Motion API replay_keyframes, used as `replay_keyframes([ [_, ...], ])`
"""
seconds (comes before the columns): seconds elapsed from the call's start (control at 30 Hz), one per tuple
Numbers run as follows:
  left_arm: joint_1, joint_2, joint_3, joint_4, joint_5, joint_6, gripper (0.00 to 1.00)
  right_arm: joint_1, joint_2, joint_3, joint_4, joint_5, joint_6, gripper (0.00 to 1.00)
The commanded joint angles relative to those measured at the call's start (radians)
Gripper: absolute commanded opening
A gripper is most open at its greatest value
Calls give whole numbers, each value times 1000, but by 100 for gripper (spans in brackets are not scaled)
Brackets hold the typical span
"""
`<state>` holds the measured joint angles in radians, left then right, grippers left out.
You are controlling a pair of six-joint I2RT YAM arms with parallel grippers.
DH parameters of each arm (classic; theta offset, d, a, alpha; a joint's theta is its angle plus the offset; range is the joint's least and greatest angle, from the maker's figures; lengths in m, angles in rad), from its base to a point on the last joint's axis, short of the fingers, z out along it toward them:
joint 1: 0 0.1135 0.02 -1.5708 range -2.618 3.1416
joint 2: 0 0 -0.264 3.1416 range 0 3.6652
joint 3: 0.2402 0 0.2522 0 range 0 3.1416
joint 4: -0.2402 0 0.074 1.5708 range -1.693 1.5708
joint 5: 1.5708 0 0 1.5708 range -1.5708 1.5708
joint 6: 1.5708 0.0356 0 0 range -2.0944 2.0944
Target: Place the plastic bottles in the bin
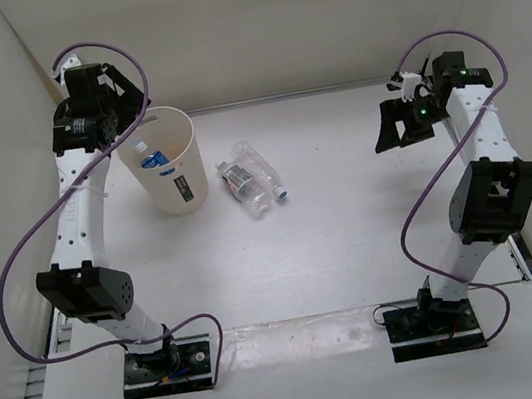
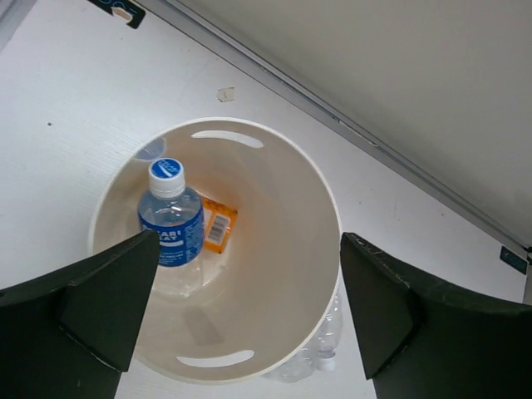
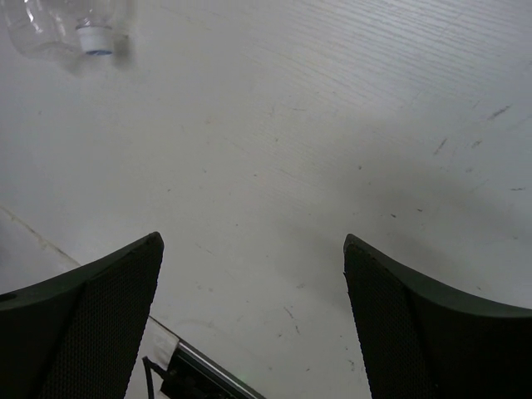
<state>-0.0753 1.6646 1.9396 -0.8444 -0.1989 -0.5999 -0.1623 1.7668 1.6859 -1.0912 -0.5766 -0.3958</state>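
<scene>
The white wood-grain table (image 1: pixel 370 213) is closed in by pale walls, with a metal rail along its far edge. Near its far left stands the tall cream-white round plastic bin (image 1: pixel 179 185), upright, its oval handle slots near the rim and a small dark label on the side facing the arms. The left gripper (image 2: pixel 249 239) hangs directly above the bin's mouth, its black jaws spread wide with nothing between them. The right gripper (image 3: pixel 253 238) is well apart, above bare table at the far right, its jaws also wide apart and empty. Inside the bin, a clear plastic bottle with a blue label and blue-and-white cap (image 2: pixel 170 223) lies against the inner wall, touching a short orange bottle (image 2: pixel 219 224) on the bottom. Two clear plastic bottles, only the left one with a label (image 1: pixel 244 187) (image 1: pixel 263 169), lie side by side on the table just right of the bin, the right one's cap pointing toward the arms and the left one's away; the bin's wall stands between them and the left gripper. A small scrap of tape (image 2: pixel 225 94) sits on the table beyond the bin.
</scene>
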Motion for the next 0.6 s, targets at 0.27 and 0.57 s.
replay_keyframes([
  [0.27,120,-312,-259,-65,-66,66,100,-60,16,90,160,-337,266,90],
  [0.57,131,-610,-752,36,4,-8,100,306,57,187,105,-1,80,90],
])
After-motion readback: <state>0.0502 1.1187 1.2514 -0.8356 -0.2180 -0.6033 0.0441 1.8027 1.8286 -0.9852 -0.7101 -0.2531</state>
